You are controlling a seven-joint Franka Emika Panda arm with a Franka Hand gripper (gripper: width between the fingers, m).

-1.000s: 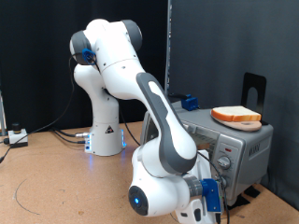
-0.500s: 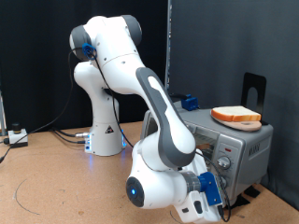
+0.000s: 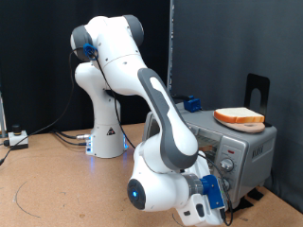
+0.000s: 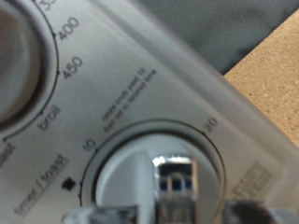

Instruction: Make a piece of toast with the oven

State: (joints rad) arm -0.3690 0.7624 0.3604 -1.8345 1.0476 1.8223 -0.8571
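Exterior view first: the piece of toast (image 3: 239, 117) lies flat on the top of the oven (image 3: 248, 151), a pale slice with an orange-brown crust, towards the exterior view's right. It looks light, soft and crumbly, likely to dent or tear under a hard squeeze, and best taken across two opposite crust edges, where it is firmest. It is free on all sides up there, well apart from the gripper (image 3: 202, 206), which sits low at the oven's knob panel, against the front face.

From the wrist view, a round timer knob (image 4: 154, 168) fills the lower half, with a shiny metal grip bar (image 4: 177, 179) standing out of its middle; printed numbers run around the dial, and part of a second knob (image 4: 19, 56) with temperature marks and "broil" shows beside it. That bar is stiff, smooth and probably slippery, so it wants a square pinch on its flat sides. Dark blurred shapes at the frame edge are probably the finger ends on either side of the bar, but I cannot tell whether the jaws are apart or closed on it.

The oven's panel is rigid grey metal. It stands on a brown, board-like counter (image 3: 57, 180), matt and flat, with a thin cable looping across it. Behind, black curtains close off the room, and the white arm's base (image 3: 106, 137) stands on the same counter.
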